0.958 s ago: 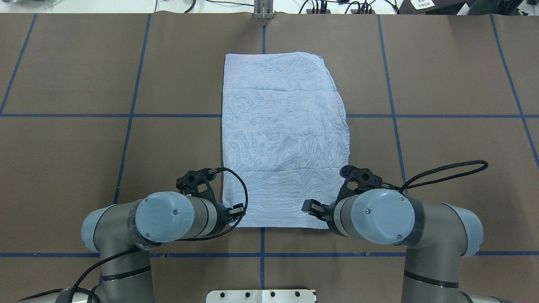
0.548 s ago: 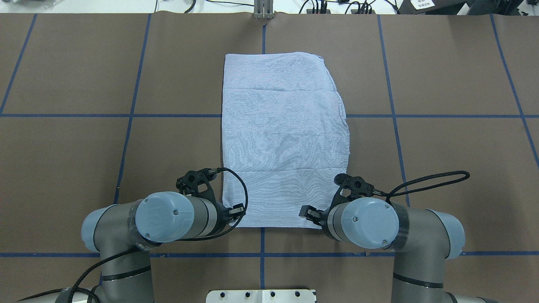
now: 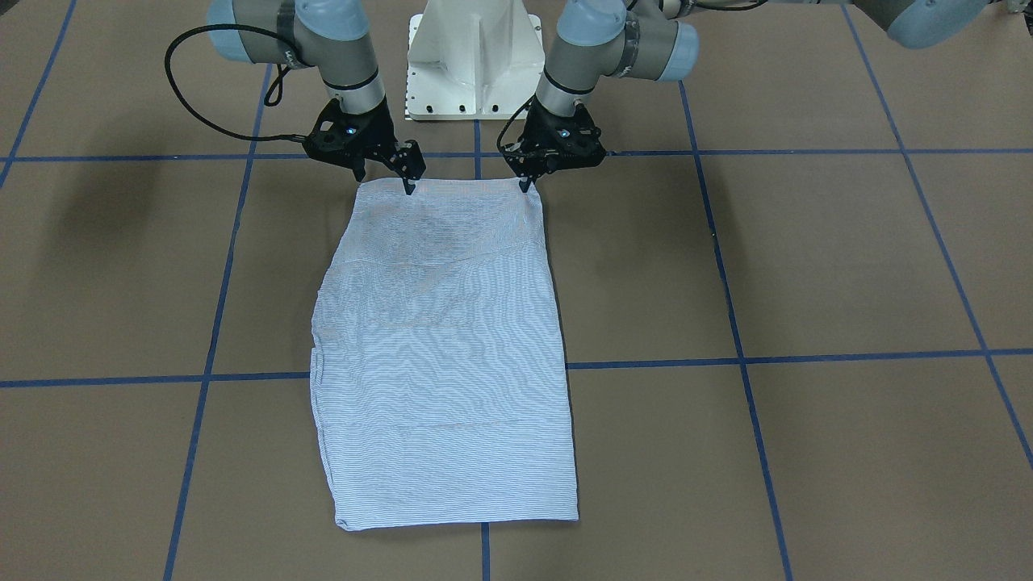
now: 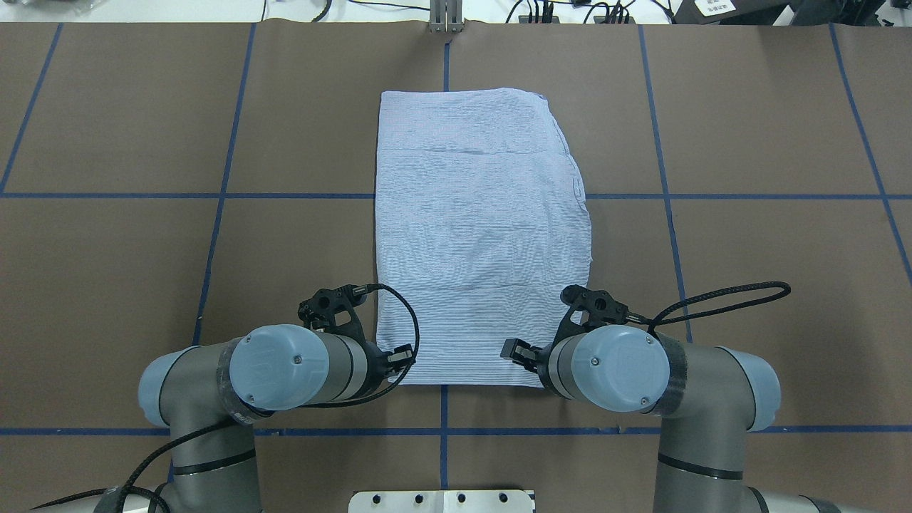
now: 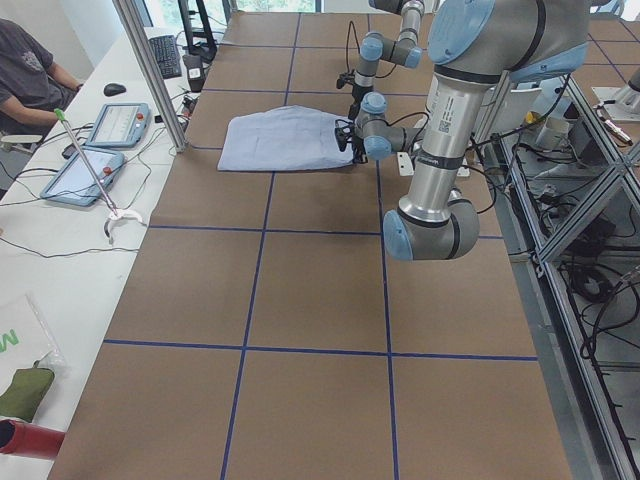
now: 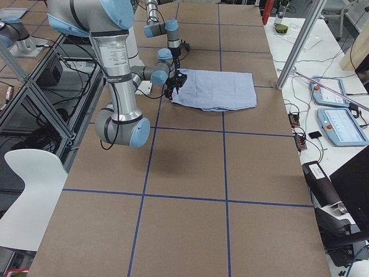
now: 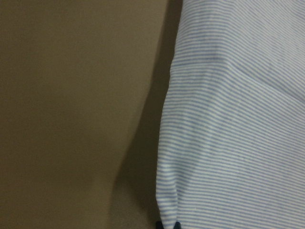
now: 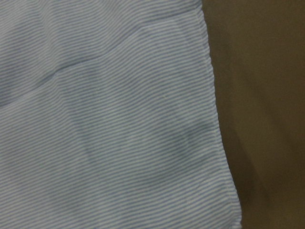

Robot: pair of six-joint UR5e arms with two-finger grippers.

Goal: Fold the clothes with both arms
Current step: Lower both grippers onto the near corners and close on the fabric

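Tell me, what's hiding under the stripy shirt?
The striped shirt lies flat on the brown table cover, whose blue tape lines run in under it. Whatever lies beneath, including the shirt's own folded-under layers, is covered.

Left tool (image 3: 526,186) pinched, right tool (image 3: 384,184) spread.

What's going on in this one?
A two-armed robot is working on a striped shirt, already folded into a long rectangle on the table. The left tool looks pinched shut on its robot-side corner; the right tool is open, straddling the other robot-side corner, not yet gripping.
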